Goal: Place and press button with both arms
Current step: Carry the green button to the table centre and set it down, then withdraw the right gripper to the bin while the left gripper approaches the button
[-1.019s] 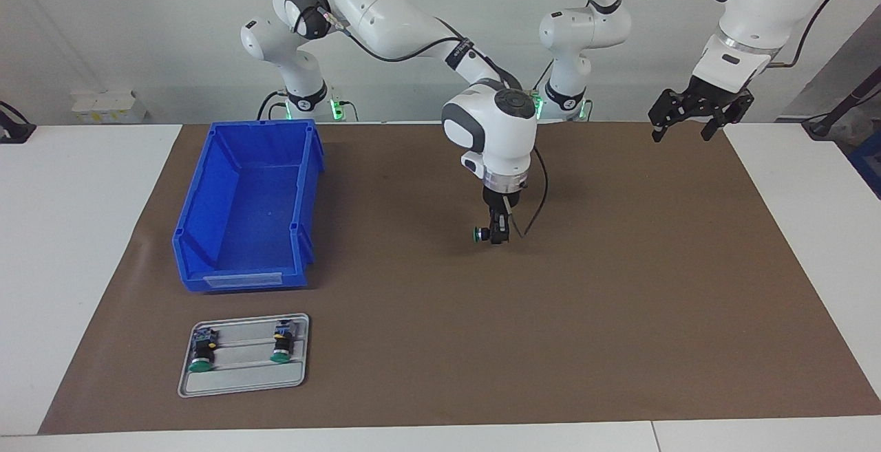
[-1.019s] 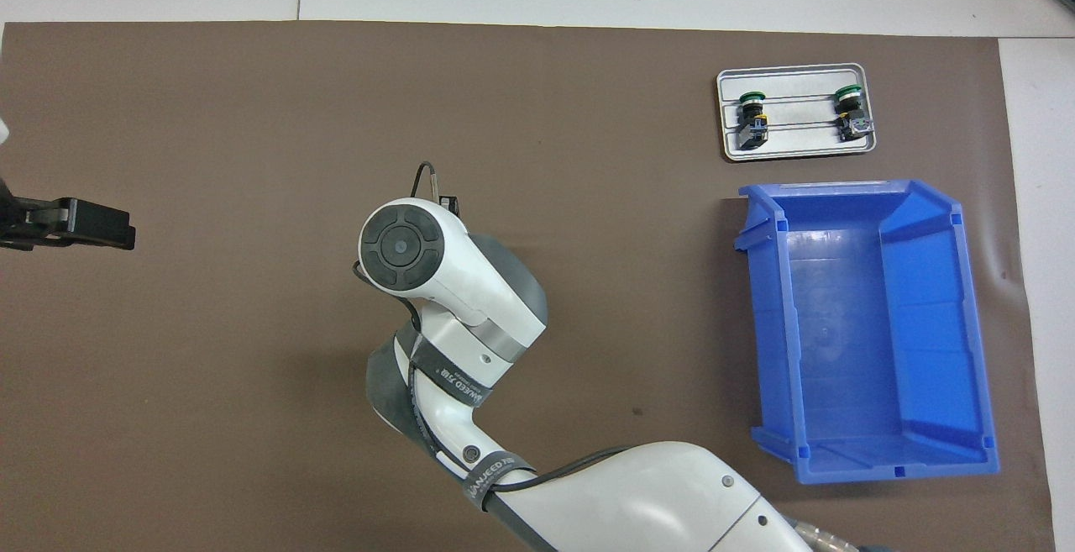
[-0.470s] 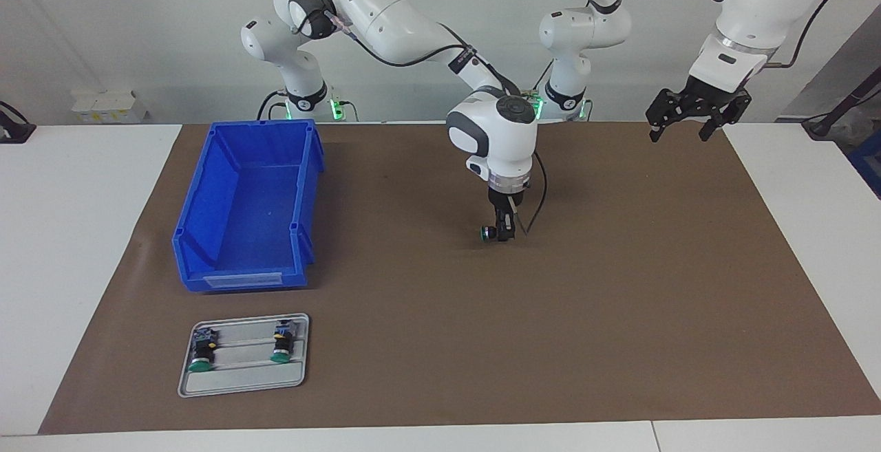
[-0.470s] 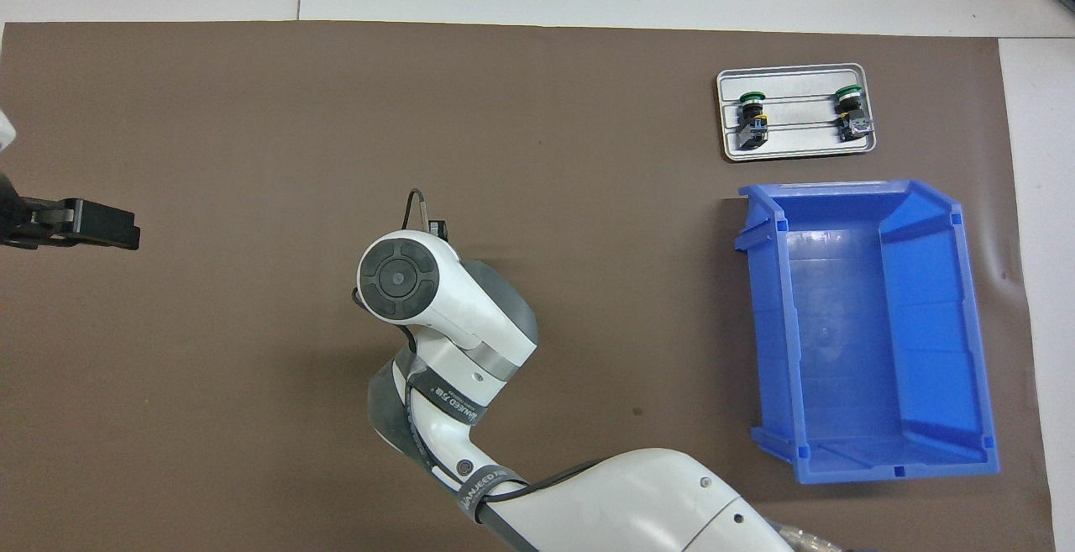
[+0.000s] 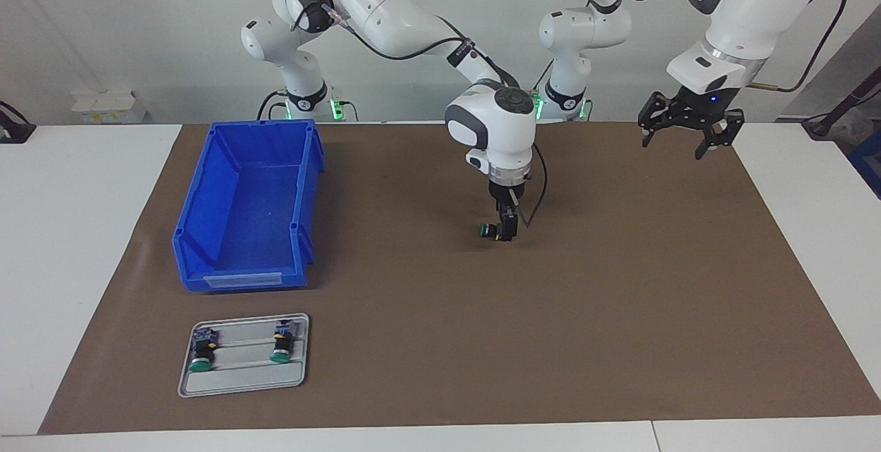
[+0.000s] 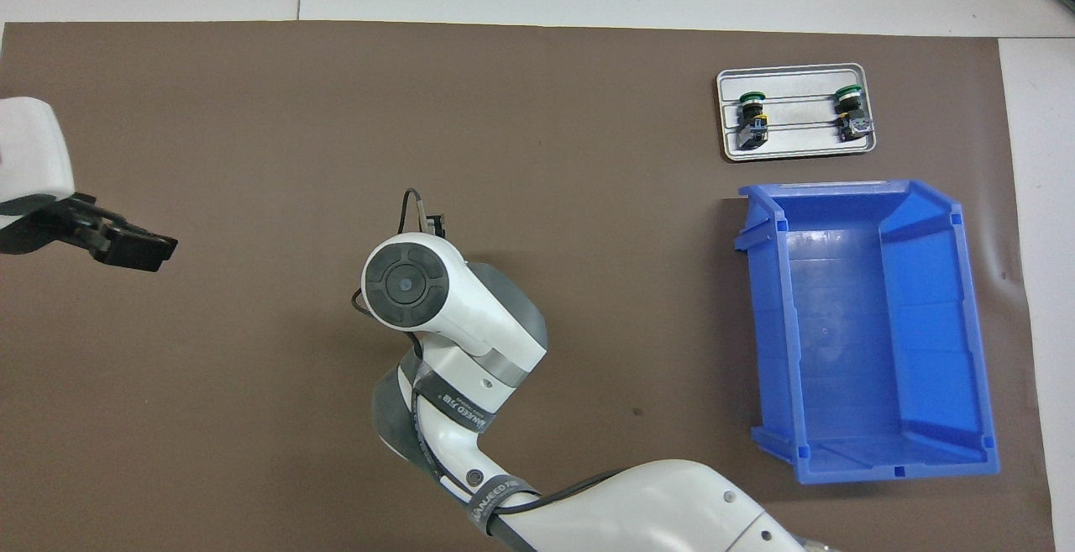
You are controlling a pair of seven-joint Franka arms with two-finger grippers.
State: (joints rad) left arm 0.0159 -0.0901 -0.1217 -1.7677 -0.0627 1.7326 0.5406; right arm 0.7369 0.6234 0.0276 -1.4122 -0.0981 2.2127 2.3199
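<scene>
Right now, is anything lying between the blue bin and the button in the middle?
No. Between the blue bin and the button lies only bare brown mat, seen in the facing view.

Probably a robotics lab: two white robot arms (image 5: 385, 12) stand at a white desk (image 5: 69, 232) covered by a brown mat (image 5: 550, 314), before a bare white wall (image 5: 138, 25), with a blue parts bin (image 5: 248, 204).

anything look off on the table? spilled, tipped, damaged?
Nothing stands out. Two buttons lie in the grey tray, the blue bin sits upright and undamaged, and a third button is at the right gripper mid-mat.
</scene>
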